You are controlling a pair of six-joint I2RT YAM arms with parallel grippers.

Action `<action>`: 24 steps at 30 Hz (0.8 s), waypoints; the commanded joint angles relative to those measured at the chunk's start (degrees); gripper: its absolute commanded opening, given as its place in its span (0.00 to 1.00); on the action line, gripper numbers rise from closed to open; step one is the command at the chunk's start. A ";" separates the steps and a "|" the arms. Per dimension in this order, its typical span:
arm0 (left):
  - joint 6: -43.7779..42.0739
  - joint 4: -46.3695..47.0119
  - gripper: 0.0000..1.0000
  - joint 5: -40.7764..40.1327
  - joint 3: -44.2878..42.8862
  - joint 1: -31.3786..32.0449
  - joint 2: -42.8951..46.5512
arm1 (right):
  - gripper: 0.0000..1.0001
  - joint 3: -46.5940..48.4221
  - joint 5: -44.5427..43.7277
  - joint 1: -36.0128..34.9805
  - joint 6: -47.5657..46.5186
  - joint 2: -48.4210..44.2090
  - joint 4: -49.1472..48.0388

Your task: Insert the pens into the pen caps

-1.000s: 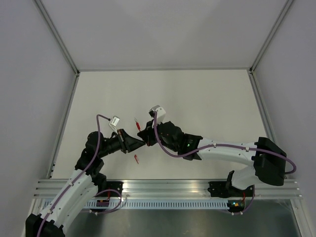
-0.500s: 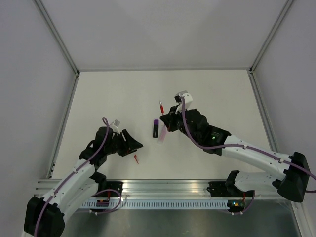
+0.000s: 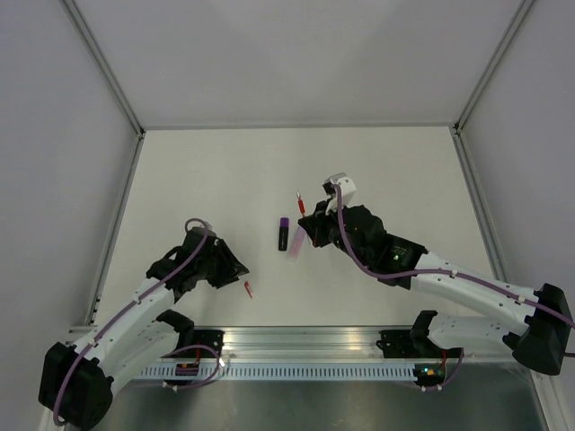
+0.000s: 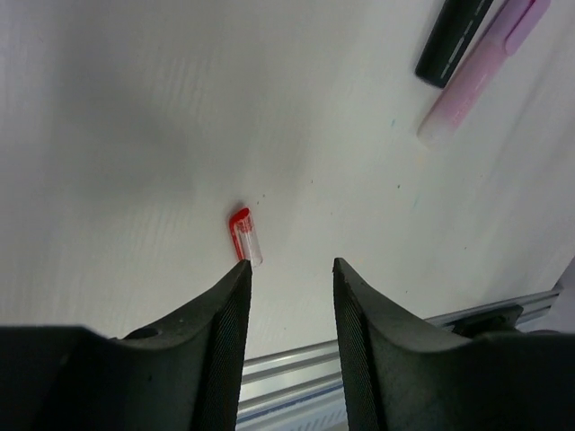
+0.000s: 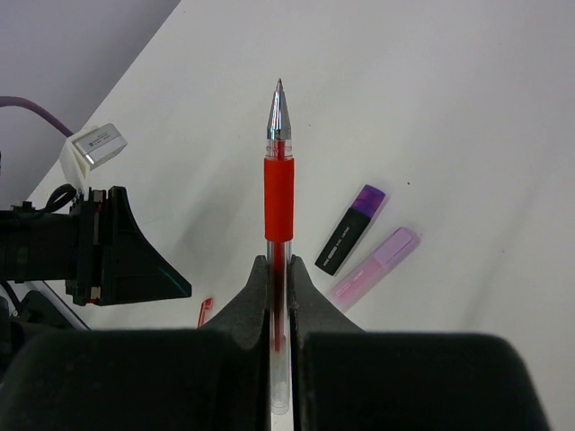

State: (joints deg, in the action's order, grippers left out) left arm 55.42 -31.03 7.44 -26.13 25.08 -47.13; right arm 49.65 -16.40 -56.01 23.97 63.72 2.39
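Seen from above, the red cap (image 3: 249, 288) lies alone on the white table (image 3: 377, 162). The left gripper (image 3: 235, 268) hovers just beside the cap, on its left. Beyond the cap and to its right, the black marker with a purple cap (image 3: 283, 233) and the pale pink marker (image 3: 296, 243) lie side by side. Farther from the cap on that same side, the right gripper (image 3: 310, 223) carries the red pen (image 3: 300, 201).

The left wrist camera shows what the overhead cannot. The left jaws stand partly apart with nothing between them, and the red cap sits just past the tip of one finger (image 4: 229, 305), outside the gap.

The right wrist camera settles the other hand. Its jaws are closed tight on the pen's clear lower barrel, with the red grip sleeve and the bare tip standing out past them. This view also shows that the pink marker and the black one are separate, not joined.

The red cap is probably very light and smooth, so a finger that meets it off-centre would likely send it skidding. The best hold is likely across its middle, leaving the mouth free. The pen looks stiff and slim, and its clear barrel may slide in the grip under push.
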 commanded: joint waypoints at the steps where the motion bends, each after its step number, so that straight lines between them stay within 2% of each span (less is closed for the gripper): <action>1: 7.51 -4.31 0.46 -6.38 -2.35 5.04 -2.51 | 0.00 -0.95 0.15 0.20 -0.23 -1.85 -1.07; 6: 10.67 -2.47 0.50 -7.09 -3.23 9.37 -7.35 | 0.00 -1.22 -0.30 0.20 -0.32 -2.20 -0.64; 10: 12.96 -2.37 0.50 -8.66 -2.61 10.86 -9.73 | 0.00 -1.48 -0.56 0.20 -0.32 -2.90 -0.81; 15: 15.24 -3.60 0.49 -9.99 -3.57 11.92 -13.76 | 0.00 -1.66 -0.65 0.20 -0.41 -3.43 -0.55; 19: 17.88 -8.68 0.50 -11.83 -5.94 12.01 -17.02 | 0.00 -2.01 -1.17 0.11 -0.50 -3.69 -0.64; 24: 18.93 -8.70 0.50 -11.22 -8.15 12.45 -20.10 | 0.00 -1.92 -1.00 0.20 -0.41 -3.34 -0.64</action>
State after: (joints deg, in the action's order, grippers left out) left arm 64.82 -35.03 -2.44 -31.70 36.91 -66.32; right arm 48.07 -16.60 -56.01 23.97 61.23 2.61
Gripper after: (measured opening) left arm 0.499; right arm 0.033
